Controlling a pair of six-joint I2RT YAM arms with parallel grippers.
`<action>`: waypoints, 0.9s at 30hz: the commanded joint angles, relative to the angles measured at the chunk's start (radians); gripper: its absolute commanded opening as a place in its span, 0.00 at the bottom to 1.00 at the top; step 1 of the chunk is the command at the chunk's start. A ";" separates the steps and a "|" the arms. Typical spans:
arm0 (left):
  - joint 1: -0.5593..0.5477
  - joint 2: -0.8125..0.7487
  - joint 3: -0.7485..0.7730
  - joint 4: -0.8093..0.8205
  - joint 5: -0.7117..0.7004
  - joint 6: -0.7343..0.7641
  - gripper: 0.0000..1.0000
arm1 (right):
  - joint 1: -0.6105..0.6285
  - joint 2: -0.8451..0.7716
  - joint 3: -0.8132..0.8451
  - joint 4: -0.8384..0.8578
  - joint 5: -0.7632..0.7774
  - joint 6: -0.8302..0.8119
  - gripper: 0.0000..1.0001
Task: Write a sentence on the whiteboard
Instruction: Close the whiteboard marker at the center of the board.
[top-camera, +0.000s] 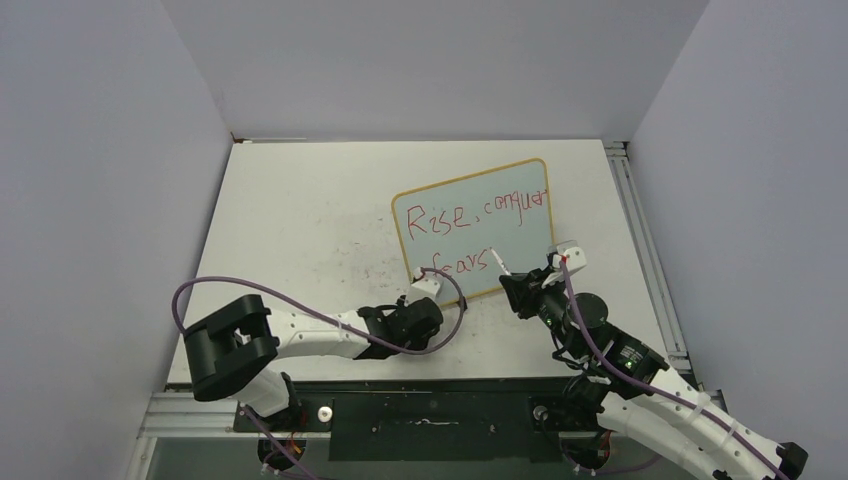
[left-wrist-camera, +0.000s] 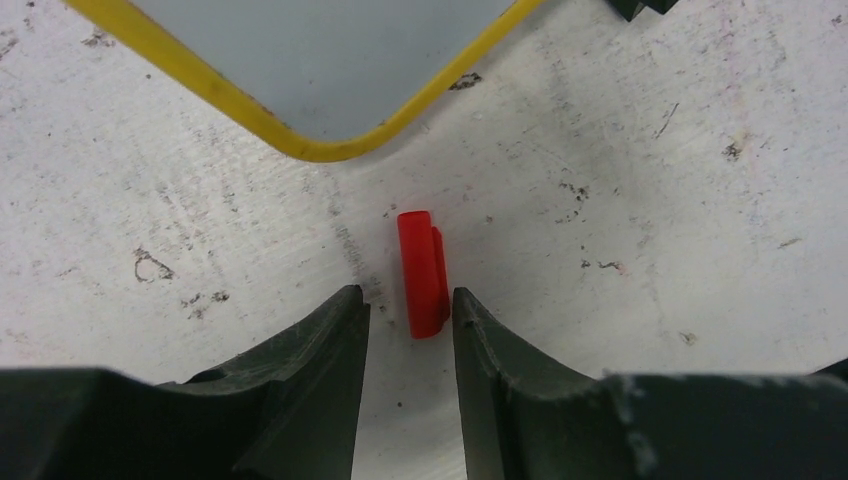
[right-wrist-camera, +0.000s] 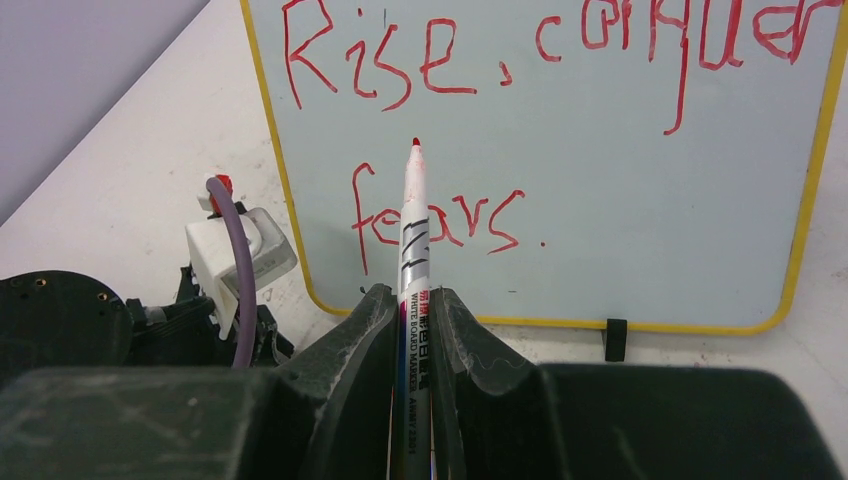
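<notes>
Right of the middle of the scuffed white worktop (top-camera: 300, 210), ahead of both arms, we find the whiteboard (top-camera: 505, 185) standing on its lower edge, its pale surface rimmed in yellow and facing the arms. One small black clip foot (right-wrist-camera: 615, 340) shows under its lower edge in the right wrist view. Across it runs the sentence (top-camera: 480, 212) in thin red strokes, on two lines: "Rise, conquer" above and "fears." below.

We see the right pincer (right-wrist-camera: 412, 305) clamped tight on a red marker (right-wrist-camera: 412, 230), the barrel caught between both fingers and the uncapped tip pointing up at the board. In the wrist view the tip sits between the two lines of writing; whether it touches the surface we cannot tell.

At the board's near left corner, we find the left pincer (left-wrist-camera: 410, 305) low over the worktop with its jaws partly apart. A red cap (left-wrist-camera: 422, 272) lies flat there, just short of the rounded corner and not touching it. Its near end sits between the fingertips: the finger on the right of that view appears to meet it, while a gap shows on the other side – so we see no firm hold on it.
</notes>
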 joint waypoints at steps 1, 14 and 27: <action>0.004 0.042 0.027 0.068 0.071 0.058 0.34 | -0.004 -0.007 0.006 0.019 0.021 0.005 0.05; 0.005 0.057 0.075 0.025 0.084 0.159 0.00 | -0.005 0.014 0.055 0.019 0.041 0.004 0.05; 0.008 -0.235 0.214 -0.144 0.126 0.369 0.00 | -0.024 0.215 0.246 -0.097 0.009 -0.006 0.05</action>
